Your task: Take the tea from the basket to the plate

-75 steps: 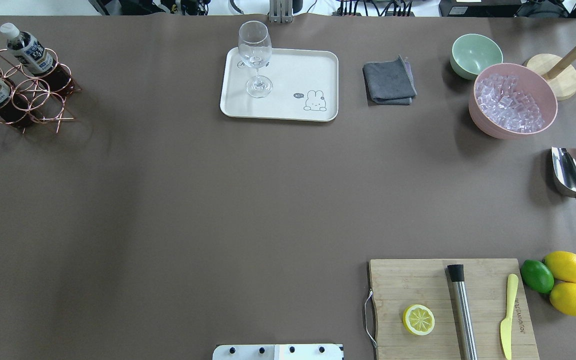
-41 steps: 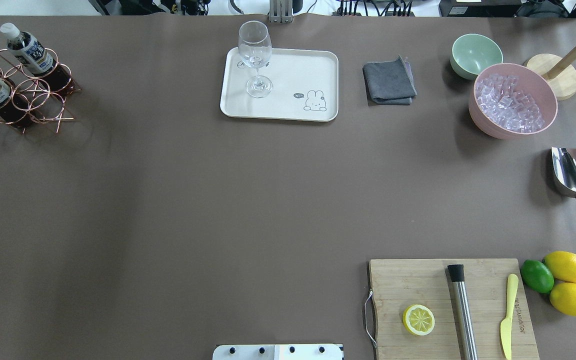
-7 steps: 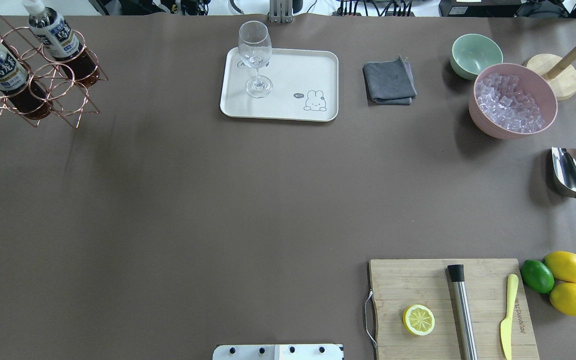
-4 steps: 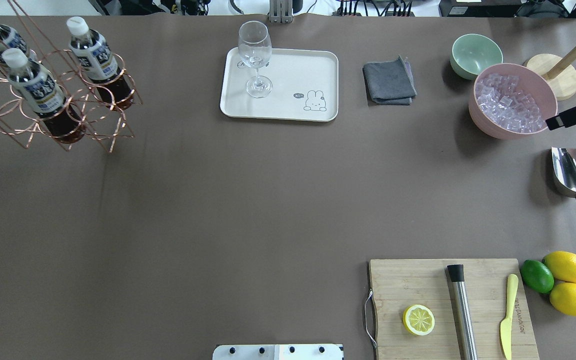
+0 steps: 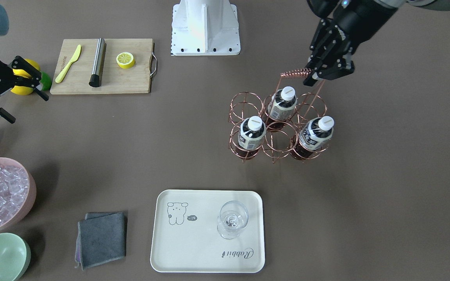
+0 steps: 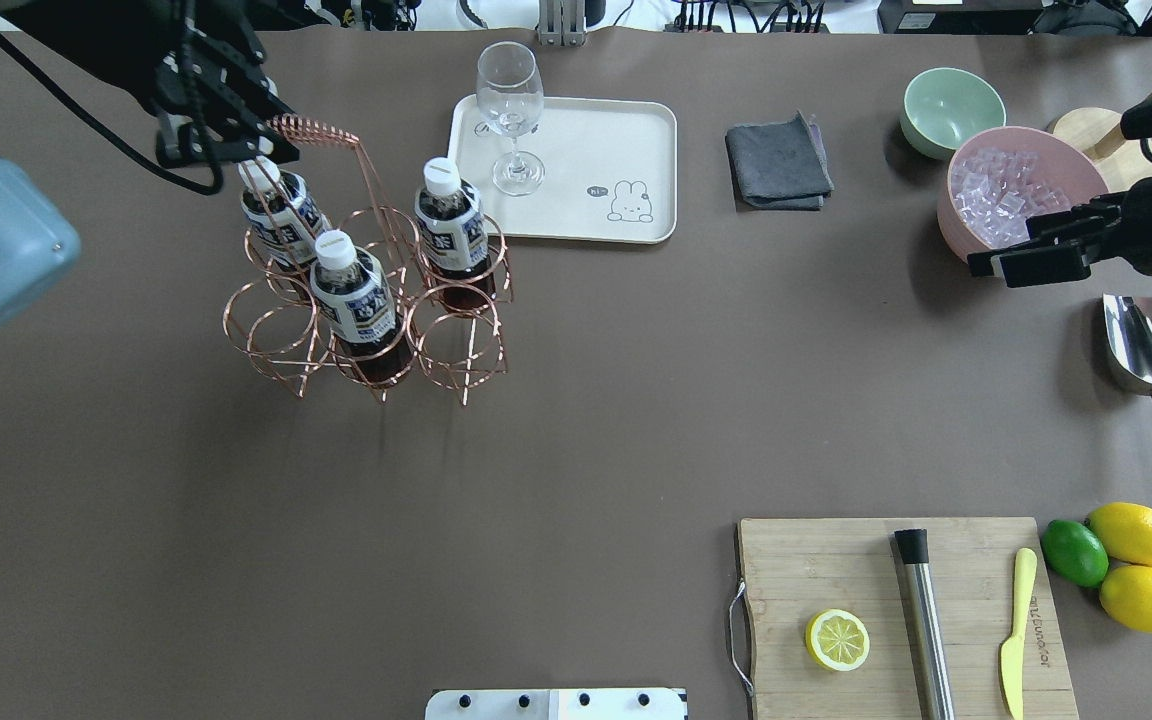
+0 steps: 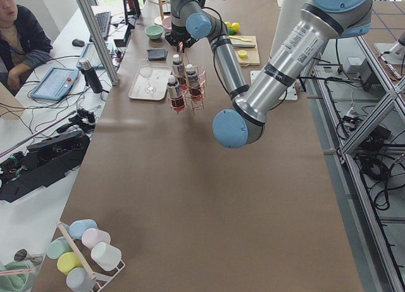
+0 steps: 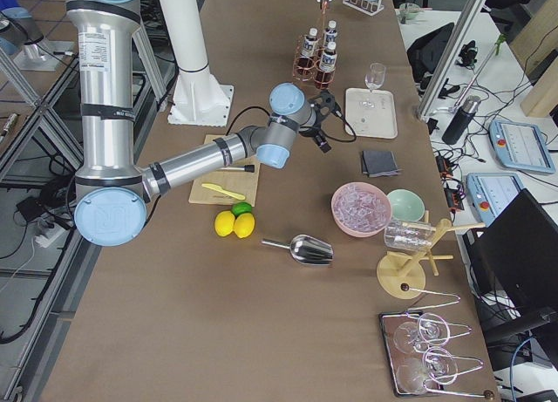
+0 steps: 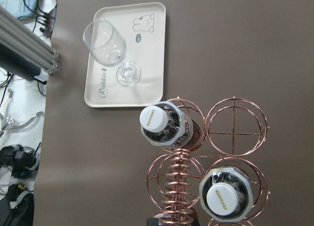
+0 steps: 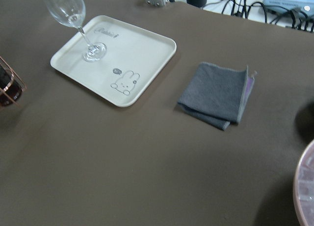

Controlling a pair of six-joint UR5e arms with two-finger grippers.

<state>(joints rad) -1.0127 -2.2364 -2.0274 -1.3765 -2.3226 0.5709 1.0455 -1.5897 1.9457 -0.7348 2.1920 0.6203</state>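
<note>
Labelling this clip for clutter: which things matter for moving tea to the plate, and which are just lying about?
Job: tea bottles, basket, plate, left gripper.
Lying about: wine glass (on the plate), grey cloth, ice bowl, green bowl, cutting board, scoop, lemons.

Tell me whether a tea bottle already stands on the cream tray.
No, the cream tray holds only a wine glass, while all three tea bottles sit in the basket rings.

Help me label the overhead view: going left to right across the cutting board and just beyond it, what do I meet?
lemon half → steel muddler → yellow knife → lime
</note>
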